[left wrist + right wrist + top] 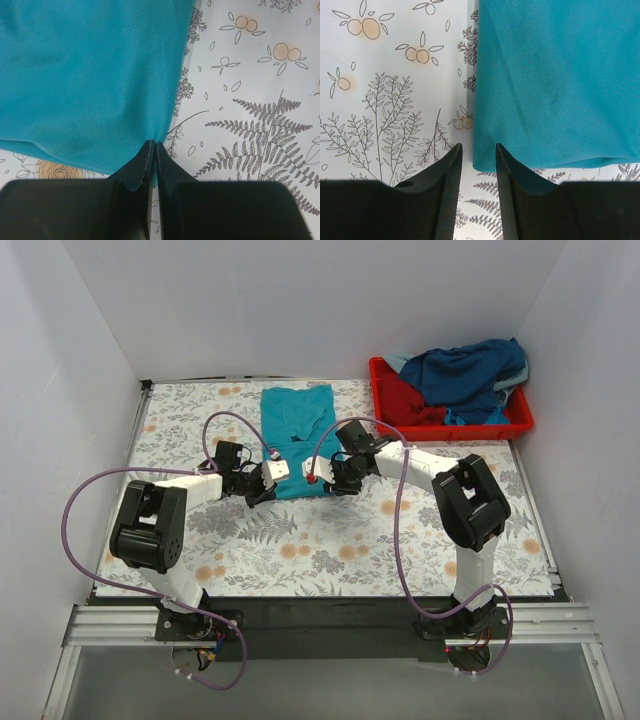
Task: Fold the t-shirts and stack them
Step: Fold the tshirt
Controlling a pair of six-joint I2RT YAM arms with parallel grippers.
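A teal-turquoise t-shirt (296, 430) lies folded into a long strip at the back middle of the table. My left gripper (266, 490) is at its near left corner. In the left wrist view the gripper (153, 146) is shut on that corner of the shirt (90, 75). My right gripper (327, 484) is at the near right corner. In the right wrist view the gripper (477, 147) is open, with the corner of the shirt (555, 75) lying between the jaws. A navy blue shirt (465, 370) and a red shirt (410, 402) are heaped in the tray.
A red plastic tray (450, 430) stands at the back right corner, beside the right arm. The table has a floral cloth (330, 540). White walls close in the left, back and right sides.
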